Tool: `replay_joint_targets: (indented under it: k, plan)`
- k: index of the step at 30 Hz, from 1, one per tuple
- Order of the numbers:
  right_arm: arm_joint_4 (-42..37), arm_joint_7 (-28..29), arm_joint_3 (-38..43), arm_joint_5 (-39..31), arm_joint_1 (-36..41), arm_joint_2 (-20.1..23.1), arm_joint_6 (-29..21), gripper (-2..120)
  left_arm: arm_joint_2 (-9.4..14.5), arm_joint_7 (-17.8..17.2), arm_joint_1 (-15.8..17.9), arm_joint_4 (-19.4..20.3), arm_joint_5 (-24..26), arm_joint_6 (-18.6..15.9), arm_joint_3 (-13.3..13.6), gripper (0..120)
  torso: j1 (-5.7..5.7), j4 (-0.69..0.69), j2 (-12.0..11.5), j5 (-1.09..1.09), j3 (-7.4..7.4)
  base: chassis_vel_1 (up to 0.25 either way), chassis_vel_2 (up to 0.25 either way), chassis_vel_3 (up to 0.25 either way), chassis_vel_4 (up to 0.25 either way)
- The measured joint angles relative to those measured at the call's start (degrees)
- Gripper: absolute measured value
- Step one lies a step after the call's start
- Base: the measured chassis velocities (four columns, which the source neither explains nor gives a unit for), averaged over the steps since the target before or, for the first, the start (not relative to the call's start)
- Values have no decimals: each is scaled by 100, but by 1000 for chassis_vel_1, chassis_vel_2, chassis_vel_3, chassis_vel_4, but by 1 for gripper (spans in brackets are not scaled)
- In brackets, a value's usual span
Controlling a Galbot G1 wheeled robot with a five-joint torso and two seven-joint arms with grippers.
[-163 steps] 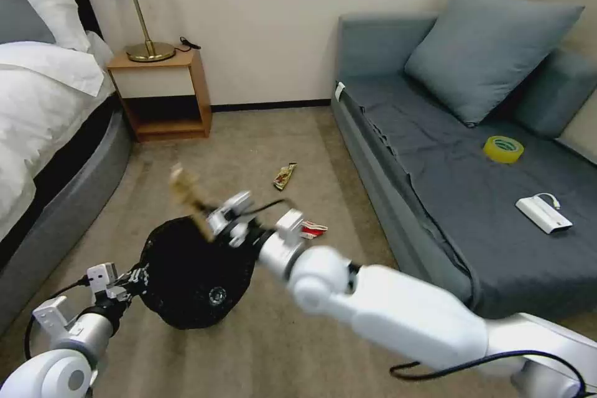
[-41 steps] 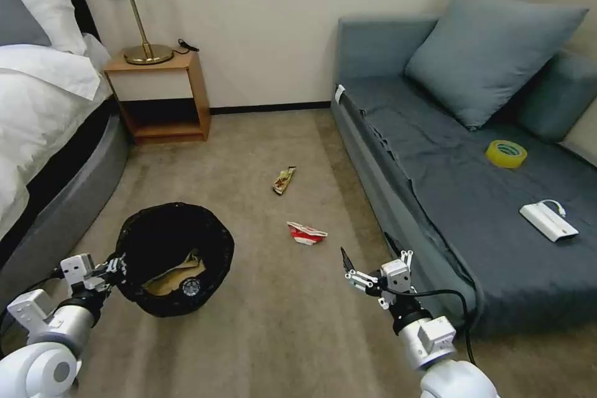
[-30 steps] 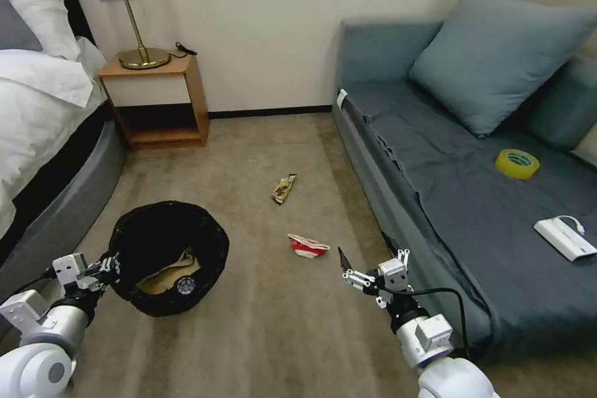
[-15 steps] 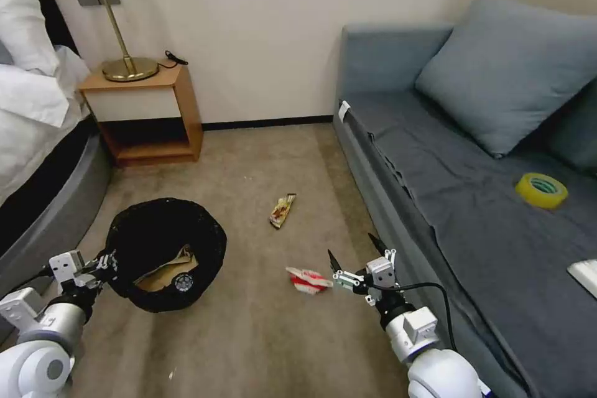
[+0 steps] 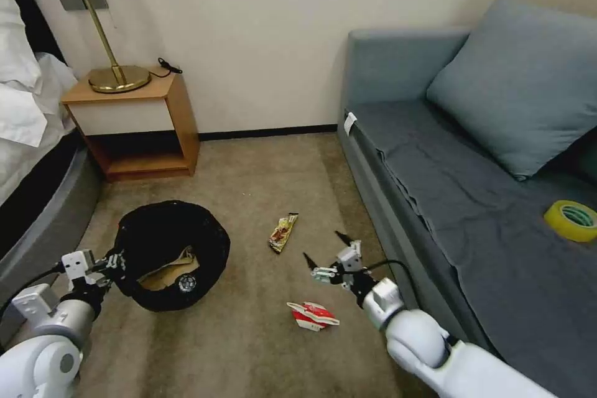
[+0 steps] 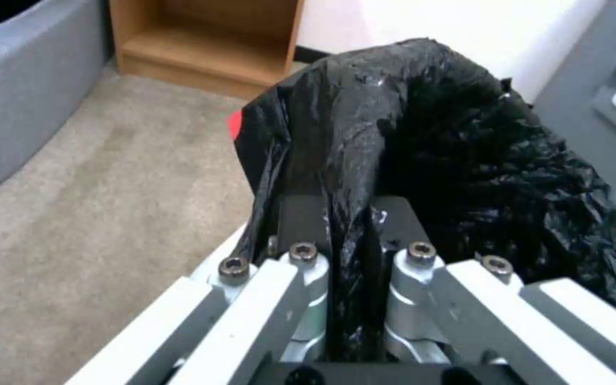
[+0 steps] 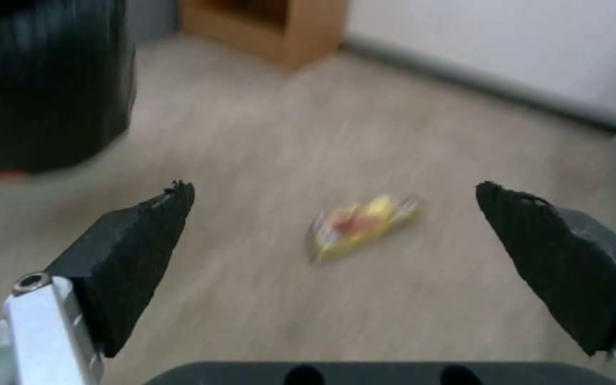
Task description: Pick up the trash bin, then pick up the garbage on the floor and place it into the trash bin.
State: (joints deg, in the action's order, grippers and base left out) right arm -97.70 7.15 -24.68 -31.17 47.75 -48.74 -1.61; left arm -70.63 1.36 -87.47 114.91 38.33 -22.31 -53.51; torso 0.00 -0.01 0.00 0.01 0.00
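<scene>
Head view: my left gripper (image 5: 115, 259) is clamped on the rim of the bin (image 5: 163, 219), which holds a brown paper bag (image 5: 166, 264) and a bottle (image 5: 186, 283) seen end-on. My right gripper (image 5: 328, 247) hangs spread wide over the carpet between the red carton (image 5: 313, 315) and the wrapper (image 5: 283, 232). The wrapper is blurred in the right wrist view.

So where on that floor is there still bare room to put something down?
Bare carpet lies between the nightstand and the trash bin, and along the wall up to the sofa. It is crowded lower down: the snack wrapper, the open right tool and the red-and-white carton sit close together beside the sofa. The left tool grips the bin's rim.
</scene>
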Motion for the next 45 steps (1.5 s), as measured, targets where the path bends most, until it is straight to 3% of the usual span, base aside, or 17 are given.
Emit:
replay_joint_targets:
  k: [2,3,6,15,20,31,38,45]
  plan:
    - [432,-314,-837,-671,-849,19,-328,100,36,41,27,-47,-34,57,31,6,0,2,0,-2,0,0,0,0,0]
    - [432,-314,-837,-671,-849,19,-328,100,36,41,27,-47,-34,57,31,6,0,2,0,-2,0,0,0,0,0]
    - [1064,-938,-1806,-1649,-1738,-81,-839,100,121,93,71,-141,-40,133,30,6,0,2,0,-3,1,0,0,0,0]
    - [2351,-2433,-2754,-2678,-2780,-639,-1987,100,310,199,140,-362,2,301,-18,6,0,2,0,-2,0,0,0,0,0]
    - [2962,-2978,-2983,-2662,-2949,-857,-2195,100,275,268,78,-265,-11,359,21,6,0,2,0,-2,0,0,0,0,0]
    - [3900,-3273,-3082,-2160,-2770,-1109,-1995,100,199,283,22,-198,-1,391,3,6,0,1,0,-1,0,0,0,0,0]
    - [4535,-3369,-2965,-1614,-2579,-1578,-1758,100,159,285,2,-225,-7,411,-38,6,0,1,0,-1,0,0,0,0,0]
    - [4892,-3295,-2887,-1419,-2475,-1886,-1540,84,133,286,3,-274,-15,418,-56,6,-1,-6,5,-9,-3,0,0,0,0]
